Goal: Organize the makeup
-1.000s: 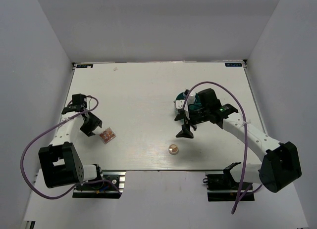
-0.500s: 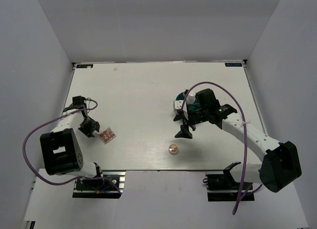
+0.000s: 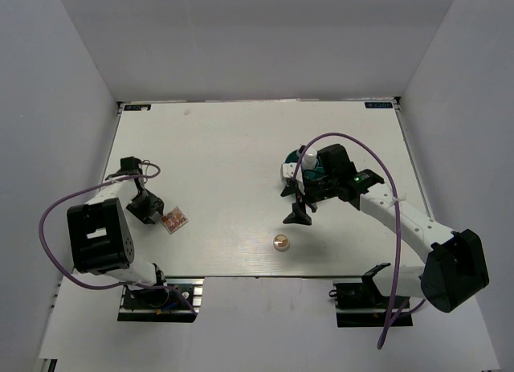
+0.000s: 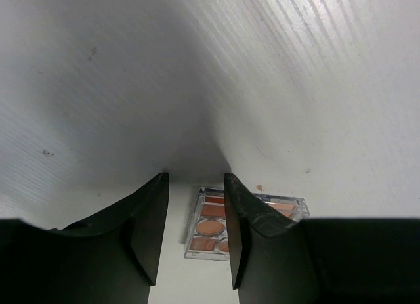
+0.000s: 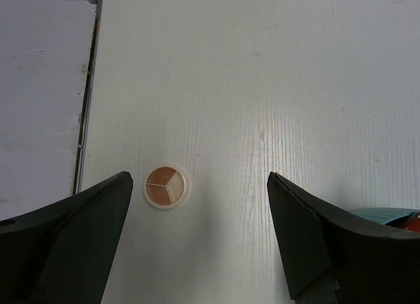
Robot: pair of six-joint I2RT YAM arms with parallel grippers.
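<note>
The small square pink palette (image 3: 173, 221) lies flat on the white table at the near left. My left gripper (image 3: 147, 205) hovers just left of it, partly open and empty. In the left wrist view the palette (image 4: 209, 222) shows past the gap between the fingers (image 4: 149, 232). The round metallic compact (image 3: 281, 243) lies near the front middle. My right gripper (image 3: 299, 208) is wide open and empty above it, and the compact (image 5: 166, 186) shows left of centre. A white-pink bottle (image 3: 299, 157) stands in the teal cup (image 3: 315, 173). I see no sticks.
The right arm covers much of the teal cup, whose rim shows at the right wrist view's lower right (image 5: 387, 215). The table's near edge (image 5: 90, 100) runs along that view's left. Grey walls enclose the table on three sides.
The left arm's elbow and base link have shifted a little towards the far side of the table, while its gripper stays beside the palette. The right arm has not moved.
</note>
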